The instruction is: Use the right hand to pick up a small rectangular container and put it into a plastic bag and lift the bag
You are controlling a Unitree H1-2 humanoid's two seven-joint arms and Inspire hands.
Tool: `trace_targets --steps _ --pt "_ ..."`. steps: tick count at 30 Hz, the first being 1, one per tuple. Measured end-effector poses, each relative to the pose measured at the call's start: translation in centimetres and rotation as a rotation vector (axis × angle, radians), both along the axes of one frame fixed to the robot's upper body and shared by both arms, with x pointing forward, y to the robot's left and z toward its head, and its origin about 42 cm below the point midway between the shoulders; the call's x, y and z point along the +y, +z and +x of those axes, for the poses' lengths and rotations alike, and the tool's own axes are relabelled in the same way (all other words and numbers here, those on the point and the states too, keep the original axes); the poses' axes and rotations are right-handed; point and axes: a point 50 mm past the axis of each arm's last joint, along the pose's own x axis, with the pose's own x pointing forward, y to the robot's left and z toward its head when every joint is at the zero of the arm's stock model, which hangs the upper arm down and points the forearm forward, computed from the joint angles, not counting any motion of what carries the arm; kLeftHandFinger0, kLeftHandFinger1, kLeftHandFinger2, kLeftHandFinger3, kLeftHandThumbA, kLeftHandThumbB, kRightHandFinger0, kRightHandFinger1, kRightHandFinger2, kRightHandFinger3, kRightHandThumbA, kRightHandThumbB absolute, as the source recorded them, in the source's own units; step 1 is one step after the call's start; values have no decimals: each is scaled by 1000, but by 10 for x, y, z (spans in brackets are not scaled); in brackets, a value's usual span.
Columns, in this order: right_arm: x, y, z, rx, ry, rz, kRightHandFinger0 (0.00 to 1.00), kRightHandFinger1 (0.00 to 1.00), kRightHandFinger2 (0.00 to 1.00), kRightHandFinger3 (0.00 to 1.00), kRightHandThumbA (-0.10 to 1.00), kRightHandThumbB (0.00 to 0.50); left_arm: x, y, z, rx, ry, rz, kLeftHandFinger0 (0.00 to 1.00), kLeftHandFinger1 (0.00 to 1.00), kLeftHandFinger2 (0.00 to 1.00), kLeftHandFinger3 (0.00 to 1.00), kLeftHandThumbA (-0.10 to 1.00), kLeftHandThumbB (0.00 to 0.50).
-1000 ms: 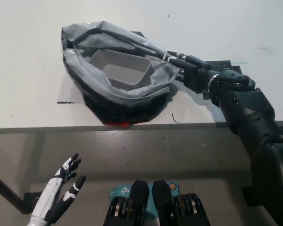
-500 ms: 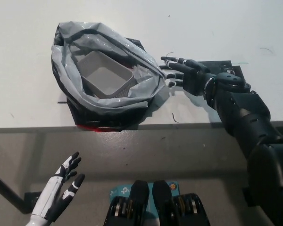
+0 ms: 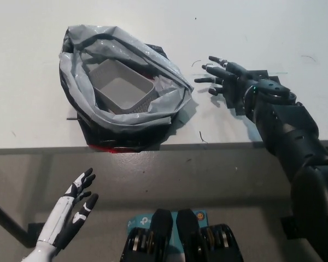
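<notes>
Container (image 3: 122, 90) sits inside bag (image 3: 153, 112); right hand (image 3: 225, 81) empty beside it.

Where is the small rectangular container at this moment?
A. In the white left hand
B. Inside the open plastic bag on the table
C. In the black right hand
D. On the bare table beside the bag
B: the container sits inside the plastic bag, and both hands hold nothing.

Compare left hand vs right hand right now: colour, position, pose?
The left hand is white and sits below the table edge at lower left; the right hand is black and lies over the tabletop beside the plastic bag. The left points up toward the table, the right points sideways at the bag. Both are open, holding nothing.
</notes>
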Motion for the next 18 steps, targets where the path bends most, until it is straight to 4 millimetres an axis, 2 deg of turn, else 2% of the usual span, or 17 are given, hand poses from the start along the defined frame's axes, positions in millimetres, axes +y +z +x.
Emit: trace_targets --steps 1,2,3,4,5,8,11,12,15,18 --pt "1 2 1 -20 2 -35 1000 1000 1000 1000 417 348 0 0 0 0 0 0 940 1000 1000 1000 952 154" --pt "2 3 1 -35 11 -65 1000 1000 1000 1000 600 405 0 0 0 0 0 1 939 1000 1000 1000 952 153" --pt "4 8 1 -72 32 -121 1000 1000 1000 1000 600 405 0 0 0 0 0 1 939 1000 1000 1000 952 153" --pt "5 9 2 -81 40 -137 1000 1000 1000 1000 827 494 0 0 0 0 0 1 935 1000 1000 1000 948 139" --pt "9 14 2 -126 75 -215 1000 1000 1000 1000 864 500 0 0 0 -1 0 1 932 1000 1000 1000 945 137" --pt "18 26 2 -213 140 -366 1000 1000 1000 1000 899 500 0 0 1 -1 0 1 930 1000 1000 1000 939 135" --pt "28 33 -1 -280 193 -479 1000 1000 1000 1000 920 500 0 0 2 0 0 1 924 1000 1000 1000 952 158" --pt "37 37 -4 -334 237 -568 1000 1000 1000 1000 919 500 0 0 2 -1 -1 1 923 1000 1000 1000 953 159" --pt "54 44 -11 -420 307 -694 1000 1000 1000 1000 895 500 0 1 3 -4 -2 1 921 1000 1000 1000 960 151" --pt "69 50 -18 -496 363 -786 1000 1000 1000 1000 918 500 0 4 6 -13 -5 3 931 1000 1000 1000 966 148"
